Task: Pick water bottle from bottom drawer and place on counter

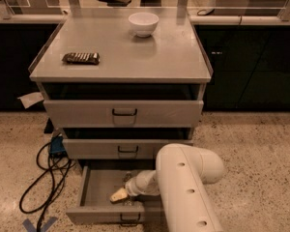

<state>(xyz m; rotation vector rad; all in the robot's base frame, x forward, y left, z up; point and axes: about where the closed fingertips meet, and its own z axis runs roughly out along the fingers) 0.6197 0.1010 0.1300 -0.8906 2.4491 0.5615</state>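
The bottom drawer (94,190) is pulled open at the foot of the grey cabinet. My gripper (118,195) is down inside it, near the front wall, its pale tip pointing left. A small pale clear shape (128,177) lies just behind the gripper; it may be the water bottle, but I cannot tell for sure. My white arm (186,178) reaches in from the right and hides the drawer's right half. The counter (150,57) on top of the cabinet holds a white bowl (143,23) at the back and a dark striped packet (81,58) at the left.
The two upper drawers (123,112) stand slightly open above my arm. A black cable (50,173) loops on the speckled floor left of the cabinet, by a blue plug (56,146). A pale ledge with glass panels (241,19) runs behind.
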